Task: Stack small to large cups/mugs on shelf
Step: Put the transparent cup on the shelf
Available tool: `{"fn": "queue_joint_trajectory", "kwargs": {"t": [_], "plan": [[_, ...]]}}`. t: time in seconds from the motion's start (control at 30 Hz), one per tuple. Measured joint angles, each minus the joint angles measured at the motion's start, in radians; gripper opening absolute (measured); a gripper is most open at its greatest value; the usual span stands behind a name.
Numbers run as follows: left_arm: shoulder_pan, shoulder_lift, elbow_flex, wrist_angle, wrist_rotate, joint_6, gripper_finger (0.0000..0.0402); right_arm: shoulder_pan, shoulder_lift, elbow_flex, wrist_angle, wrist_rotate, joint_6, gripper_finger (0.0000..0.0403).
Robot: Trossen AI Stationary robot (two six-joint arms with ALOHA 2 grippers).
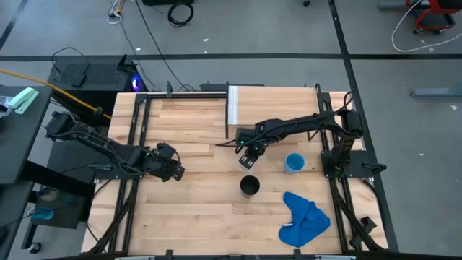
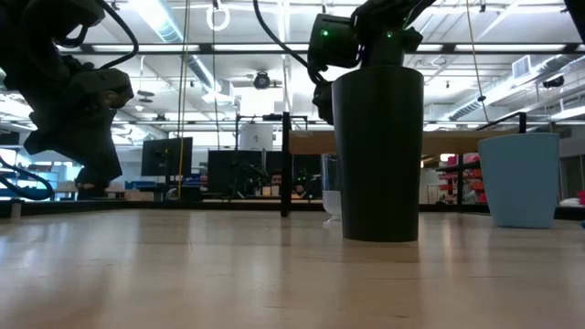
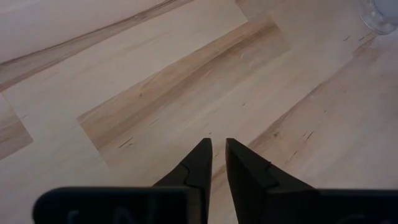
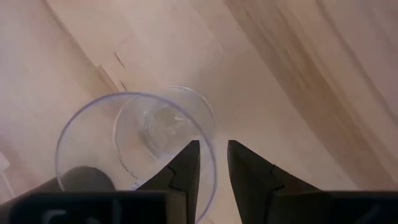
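Observation:
A small clear cup [image 4: 137, 137] stands upright on the tabletop, partly hidden behind the black cup [image 2: 379, 151] in the low view. My right gripper [image 4: 213, 143] is above it, nearly shut at its rim. The black cup [image 1: 249, 185] stands just nearer than that gripper, with the light-blue cup [image 1: 294, 162] to its right. Farther back is the shelf [image 1: 278, 108], a raised light-wood board with a white end panel [image 1: 233, 105]. My left gripper [image 3: 217, 142] is partly open and hovers over bare wood at the table's left [image 1: 177, 172]. My right gripper comes down from above on the clear cup's rim [image 4: 213, 158]. One finger [image 4: 186, 168] is inside the cup and the other [image 4: 249, 174] outside, with the thin wall in the narrow gap between them. In the low view the cup's base [image 2: 330, 217] still sits on the table.
A crumpled blue cloth [image 1: 303, 220] lies near the table's near right corner. Black rails [image 1: 133, 137] run along the left and right sides of the table. Bare wood lies between the two arms and in front of the left gripper.

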Motion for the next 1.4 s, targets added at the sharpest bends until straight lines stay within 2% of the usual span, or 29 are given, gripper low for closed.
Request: {"fn": "queue_joint_trajectory", "kwargs": {"t": [0.37,0.8,0.93,1.13,1.33,1.4], "plan": [[0.000,0.000,0.000,0.002,0.000,0.001,0.0062,-0.009,-0.012,0.001,-0.006,0.000,-0.003,0.0089],[0.000,0.000,0.000,0.003,0.000,0.001,0.0054,-0.009,-0.019,0.004,-0.013,0.000,-0.012,0.0087],[0.000,0.000,0.000,0.003,0.000,0.001,0.0060,-0.009,-0.019,0.004,-0.014,0.000,-0.020,0.0068],[0.000,0.000,0.000,0.003,0.000,0.001,0.0063,-0.006,-0.019,0.004,-0.016,0.000,-0.035,0.0010],[0.000,0.000,0.000,0.003,0.000,0.001,0.0057,-0.006,-0.037,0.004,-0.048,-0.032,-0.038,0.0006],[0.000,0.000,0.000,0.003,0.001,0.001,0.0055,-0.006,-0.058,0.019,-0.107,-0.041,-0.038,0.0005]]}}
